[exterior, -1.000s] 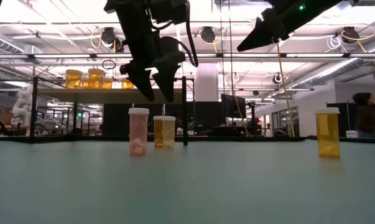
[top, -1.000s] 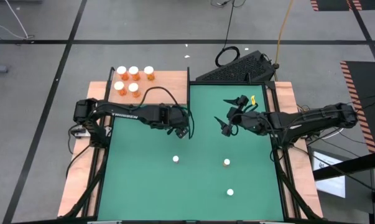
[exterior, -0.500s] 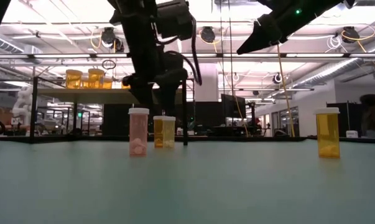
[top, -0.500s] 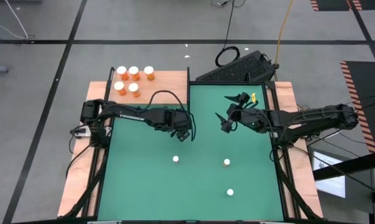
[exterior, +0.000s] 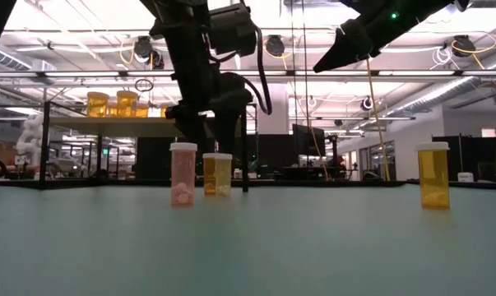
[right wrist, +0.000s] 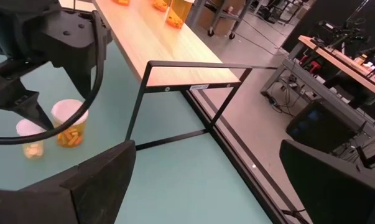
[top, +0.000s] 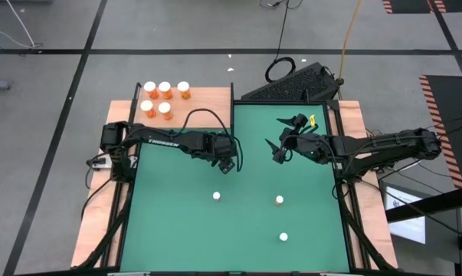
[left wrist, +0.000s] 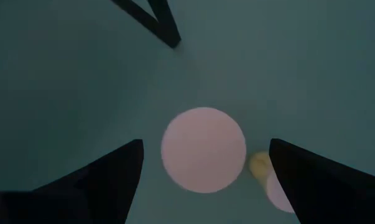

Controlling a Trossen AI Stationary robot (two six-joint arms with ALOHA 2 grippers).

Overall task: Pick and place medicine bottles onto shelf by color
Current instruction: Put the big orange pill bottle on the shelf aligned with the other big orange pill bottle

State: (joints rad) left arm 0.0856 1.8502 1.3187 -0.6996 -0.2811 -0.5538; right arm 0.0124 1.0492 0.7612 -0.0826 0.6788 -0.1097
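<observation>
- Bottles on shelf: five orange bottles (top: 163, 98) with white caps stand grouped on the shelf (top: 204, 103), at its far left corner in the high view (three in the far row, two nearer).
- Bottles on mat: five bottles stand upright on the green mat (top: 177, 222), two of them close together. The pink bottle (exterior: 183, 173) is near the left arm; in the low view an amber and a yellow bottle (exterior: 217, 173) stand just beside it, farther back; another amber bottle (exterior: 433, 175) stands alone far to the right.
- From above three of these show, only as white caps: one at mat centre-left (top: 216, 196), one to its right (top: 279, 199), one nearer the front edge (top: 283, 237).
- Left gripper (top: 226, 163): over the mat close to the shelf's black post, above and behind the pink bottle. Its fingers are spread wide and hold nothing; the wrist view looks straight down on the cap of the amber bottle behind the pink one between the two finger tips (no contact visible).
- Right gripper (top: 275, 152): raised over the far part of the mat, well apart from every bottle. Fingers spread wide, nothing held; its wrist view shows the shelf frame and the left arm beyond.
- Counter: the mat lies on a wooden counter (top: 96, 222); a large black textured box stands past the mat's far edge.
</observation>
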